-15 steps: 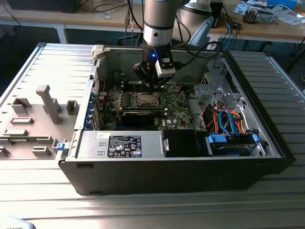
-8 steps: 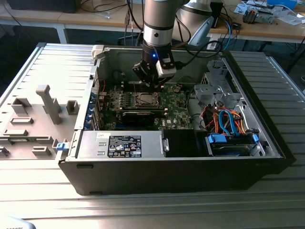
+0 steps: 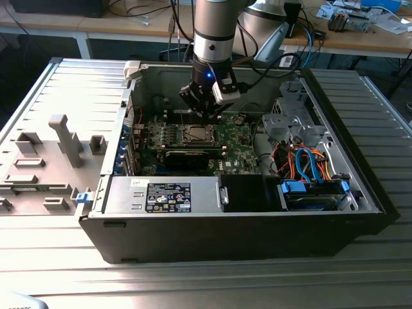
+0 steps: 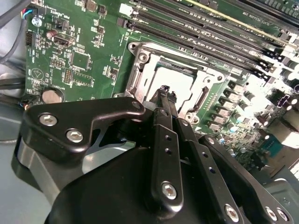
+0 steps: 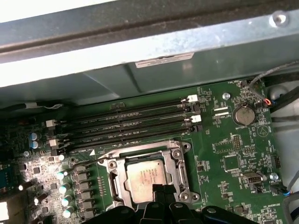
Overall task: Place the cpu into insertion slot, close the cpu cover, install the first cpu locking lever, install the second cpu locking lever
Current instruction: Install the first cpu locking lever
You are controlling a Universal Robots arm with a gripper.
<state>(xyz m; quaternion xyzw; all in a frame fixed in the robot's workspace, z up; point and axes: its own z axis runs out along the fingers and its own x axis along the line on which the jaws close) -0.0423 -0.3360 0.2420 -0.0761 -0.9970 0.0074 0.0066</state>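
Observation:
The cpu (image 5: 145, 178) lies flat in the insertion slot (image 3: 196, 134), its silvery-grey top (image 4: 176, 80) showing through a square window. The cpu cover (image 5: 179, 169) is down over it, a silvery frame (image 4: 140, 74) around the chip. My gripper (image 3: 203, 109) hangs just above the socket inside the open computer case. In both wrist views its black fingertips (image 4: 164, 91) sit close together at the socket's edge, over the rim of the cover, and nothing is held between them. My gripper (image 5: 161, 190) is shut. I cannot tell how the locking levers stand.
Several long black memory slots (image 5: 126, 123) run beside the socket. A coin battery (image 5: 243, 114) and small capacitors (image 5: 63, 186) stand on the green board. The case wall (image 3: 161, 77) rises behind; a power supply (image 3: 164, 193) and drive cage with cables (image 3: 309, 167) lie nearby.

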